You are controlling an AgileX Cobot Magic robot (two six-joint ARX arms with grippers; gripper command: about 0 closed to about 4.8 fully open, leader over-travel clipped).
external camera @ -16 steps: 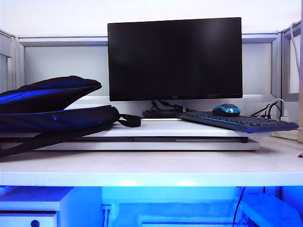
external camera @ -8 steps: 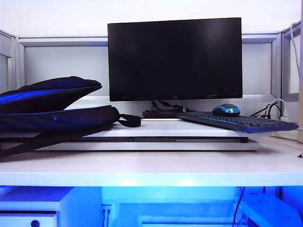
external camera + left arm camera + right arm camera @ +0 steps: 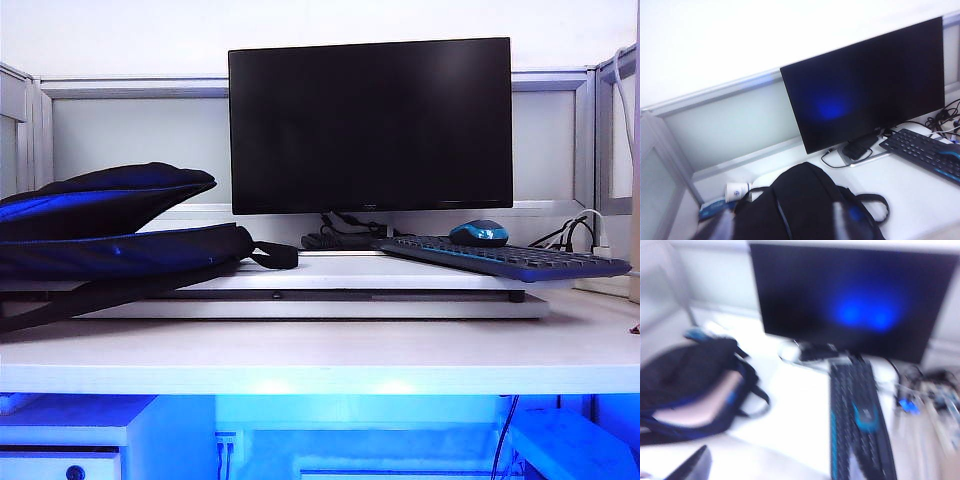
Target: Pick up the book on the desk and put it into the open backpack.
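Two robot pincers are near a black backpack [image 3: 110,230] lying open on a white table [image 3: 320,360]. The exterior view shows neither pincer.

The left pincer [image 3: 780,226] is well above the backpack. Its two blurred fingers are apart and hold nothing. Both tips of the right pincer [image 3: 690,465] show, apart and holding nothing.

The pale pink book [image 3: 715,400] lies inside the backpack's mouth, ahead of and below the right pincer.

Likely risks:
- The book looks close to the opening and may slide out if the bag is nudged.
- A low finger could snag the strap [image 3: 272,255] and drag the bag.
- A wide swing could hit the monitor [image 3: 370,125] beyond the pincers.

Count: one backpack, one book, one monitor, one keyboard [image 3: 505,260], one mouse [image 3: 478,233] and one cup [image 3: 736,190].
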